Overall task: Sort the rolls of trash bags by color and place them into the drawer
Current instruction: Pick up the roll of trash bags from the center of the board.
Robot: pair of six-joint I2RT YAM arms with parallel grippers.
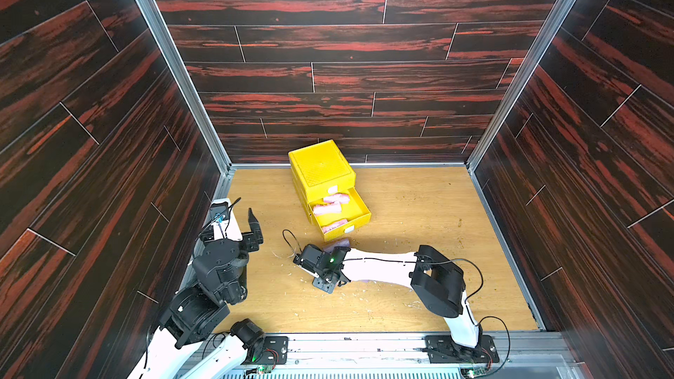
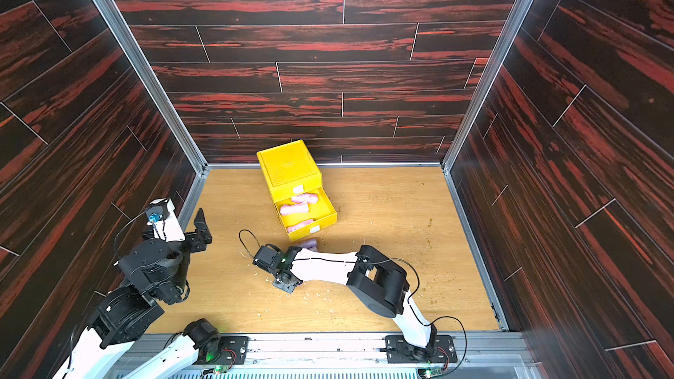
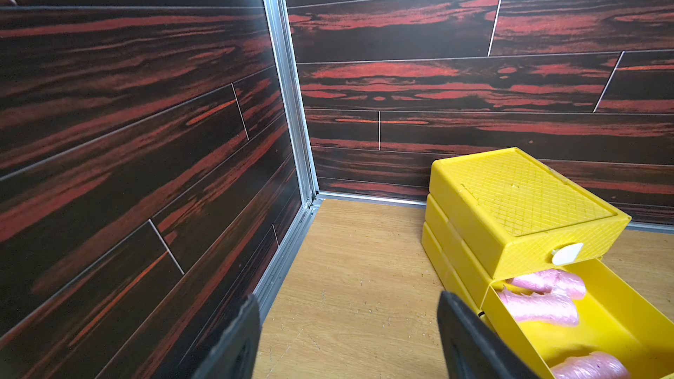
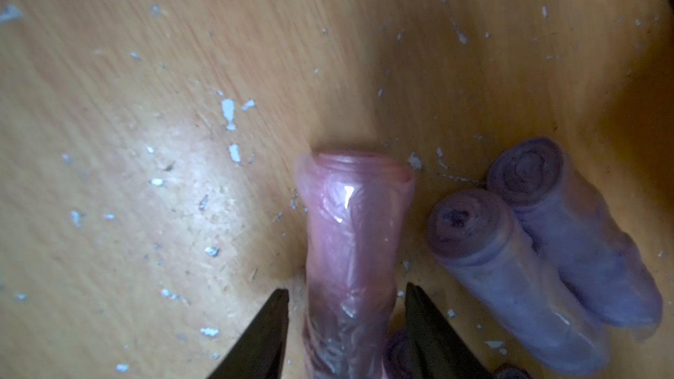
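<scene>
Pink roll (image 4: 352, 220) is sitting closest to the lens in the right wrist view, running lengthwise between the black fingers (image 4: 268, 326) of the right gripper (image 4: 346, 288). We are seeing thin slivers of table at both fingertips. The pads farther back are falling outside the frame, so we cannot tell whether the jaws are pinching the roll or only straddling it.

Two purple rolls (image 4: 485, 260) are lying side by side just beside that gripper. Bits of more purple are peeking in around the nearer finger. We are not finding any green rolls in any view.

The yellow chest (image 1: 321, 169) is standing toward the back of the table (image 1: 419, 205). The drawer (image 1: 359, 209) under the top one is pulled out, and three pink rolls (image 1: 327, 208) are resting inside it. The right gripper is working low on the table just in front of that drawer.

The left gripper (image 3: 348, 322) is hovering near the left wall, jaws wide and holding nothing.

We are judging the step in hand to be the pickup of the fourth pink roll. The next move is calling for a firm close, a straight lift clear of the purple neighbours, and a short carry to the bare side of the drawer.
</scene>
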